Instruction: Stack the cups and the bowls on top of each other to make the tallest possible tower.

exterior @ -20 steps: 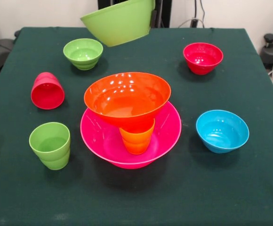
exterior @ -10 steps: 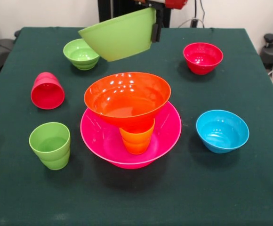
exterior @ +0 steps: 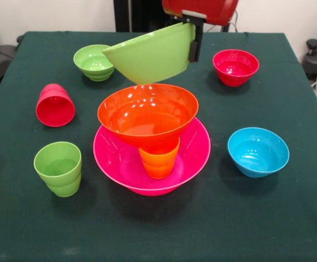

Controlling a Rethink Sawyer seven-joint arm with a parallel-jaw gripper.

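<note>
Your claw (exterior: 193,39) is clamped on the rim of the large green bowl (exterior: 150,54), tilted just beyond the tower (exterior: 150,139); next, level it over the orange bowl (exterior: 147,112).

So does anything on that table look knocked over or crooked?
Yes. The red cup lies on its side near the table's edge, while the green cup stands upright. The large green bowl, pinched at its rim by the gripper, hangs tilted above the orange bowl.
</note>
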